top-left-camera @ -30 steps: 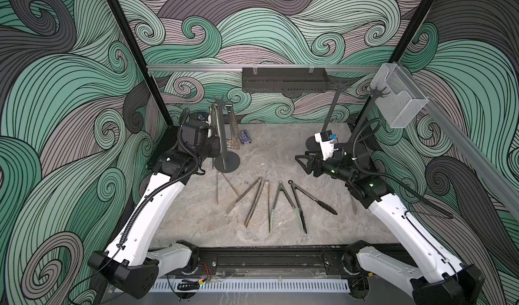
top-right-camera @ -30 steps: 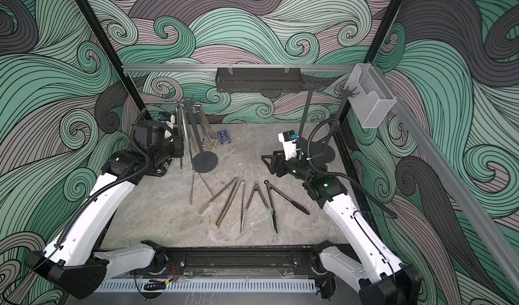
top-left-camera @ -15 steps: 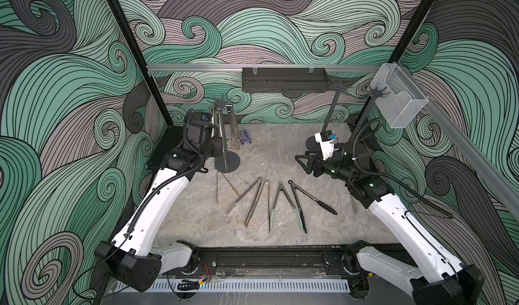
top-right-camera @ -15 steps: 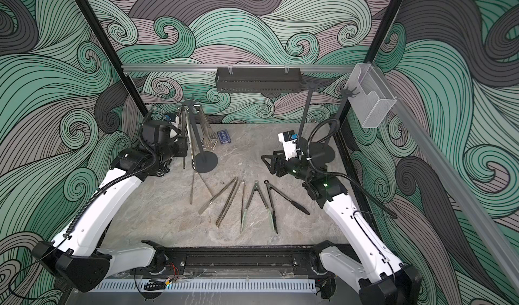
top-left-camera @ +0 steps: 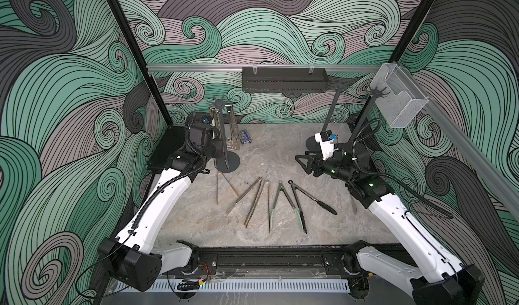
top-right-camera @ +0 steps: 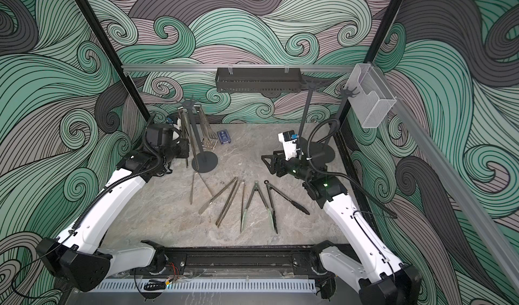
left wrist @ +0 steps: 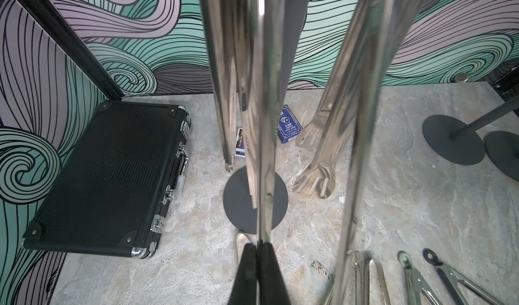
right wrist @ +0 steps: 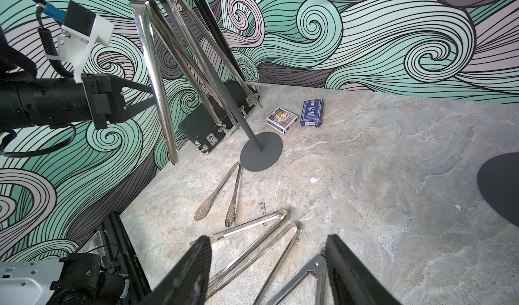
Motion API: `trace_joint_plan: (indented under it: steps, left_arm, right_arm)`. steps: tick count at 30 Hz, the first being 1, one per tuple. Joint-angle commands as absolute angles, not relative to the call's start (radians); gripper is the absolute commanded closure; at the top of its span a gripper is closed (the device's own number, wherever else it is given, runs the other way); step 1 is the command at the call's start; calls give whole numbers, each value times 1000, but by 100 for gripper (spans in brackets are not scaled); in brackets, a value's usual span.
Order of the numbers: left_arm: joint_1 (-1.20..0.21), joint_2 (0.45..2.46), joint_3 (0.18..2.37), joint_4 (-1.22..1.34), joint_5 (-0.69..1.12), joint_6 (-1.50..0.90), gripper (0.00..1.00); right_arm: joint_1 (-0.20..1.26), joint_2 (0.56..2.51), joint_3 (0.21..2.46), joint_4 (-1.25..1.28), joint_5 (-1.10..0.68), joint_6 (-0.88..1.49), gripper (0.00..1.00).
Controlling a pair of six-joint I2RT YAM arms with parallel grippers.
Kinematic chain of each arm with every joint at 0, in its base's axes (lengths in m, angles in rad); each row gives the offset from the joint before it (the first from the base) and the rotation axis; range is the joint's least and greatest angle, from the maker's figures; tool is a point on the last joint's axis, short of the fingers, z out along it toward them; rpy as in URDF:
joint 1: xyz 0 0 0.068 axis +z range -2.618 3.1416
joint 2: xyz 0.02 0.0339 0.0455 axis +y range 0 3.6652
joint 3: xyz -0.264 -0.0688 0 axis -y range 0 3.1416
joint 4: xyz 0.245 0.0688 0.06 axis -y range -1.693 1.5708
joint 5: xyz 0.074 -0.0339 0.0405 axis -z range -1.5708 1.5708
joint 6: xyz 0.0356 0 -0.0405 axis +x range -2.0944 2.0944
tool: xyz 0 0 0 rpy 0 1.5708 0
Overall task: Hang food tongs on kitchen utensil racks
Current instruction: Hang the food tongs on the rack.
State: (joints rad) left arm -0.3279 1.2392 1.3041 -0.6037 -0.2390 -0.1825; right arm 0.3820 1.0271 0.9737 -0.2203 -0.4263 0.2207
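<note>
Clamped tight in the left fingers (left wrist: pixel 245 272): steel tongs (right wrist: pixel 165 129), upright beside the far-left rack (right wrist: pixel 261 154). Spread wide and empty, right fingers (right wrist: pixel 351 275), above loose tongs (top-left-camera: pixel 325 207) on the middle of the table (top-left-camera: pixel 280 149).

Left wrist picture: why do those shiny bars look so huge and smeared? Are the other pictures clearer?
Left wrist view: the hanging tongs sit very close to the lens, so they look oversized, soft and streaked with reflections, while the black case behind is sharp. Right wrist view: the spoon-tipped tongs lying on the table are crisp. Both top views: even light, faint shadows, no strong glare.
</note>
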Motion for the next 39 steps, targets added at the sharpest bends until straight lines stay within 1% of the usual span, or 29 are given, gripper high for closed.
trace_joint_plan:
  steps: [1, 24, 32, 39]
  left_arm:
    - [-322, 1239, 1296, -588, -231, -166, 100]
    - [-312, 1298, 1289, -549, -235, -129, 100]
    - [-311, 1308, 1289, -545, -234, -127, 92]
    - [-310, 1301, 1289, -546, -235, -124, 87]
  right_arm:
    - [375, 1030, 971, -195, -434, 223, 34]
    - [370, 1029, 966, -193, -433, 222, 34]
    - [369, 1029, 965, -192, -432, 222, 34]
    - [369, 1031, 963, -190, -433, 222, 34]
